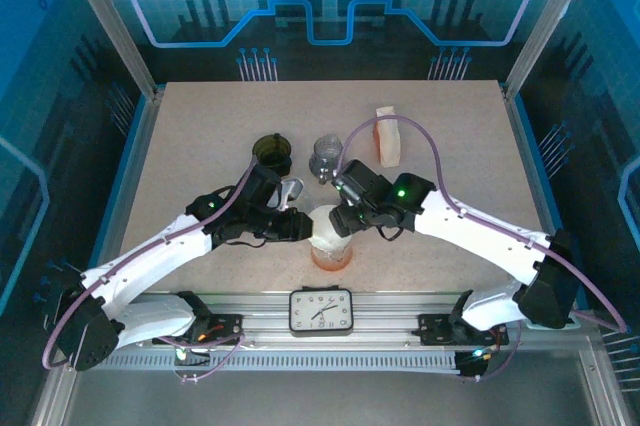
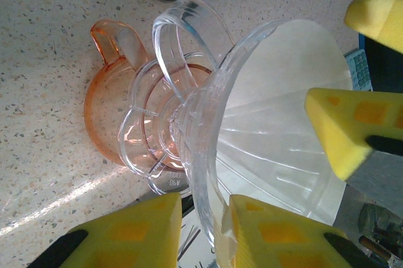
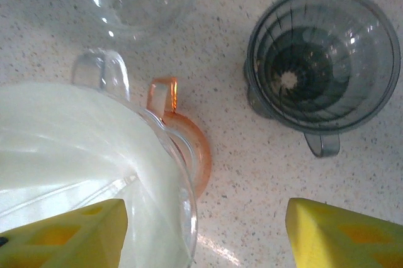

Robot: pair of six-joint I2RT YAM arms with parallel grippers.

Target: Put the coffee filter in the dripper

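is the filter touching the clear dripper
Touching: the left wrist view shows the filter lying against the inside of the clear dripper.

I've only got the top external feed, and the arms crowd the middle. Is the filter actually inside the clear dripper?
Observer: Yes. On the right wrist camera the white filter lies against the inner wall of the clear dripper.
Operator: Is the left gripper holding anything?
Observer: The left gripper has a pad on either side of the dripper's rim, close against it, so it looks clamped on.
Operator: And the right one?
Observer: The right gripper is open. One finger is over the filter and the other is outside the dripper, above the table.
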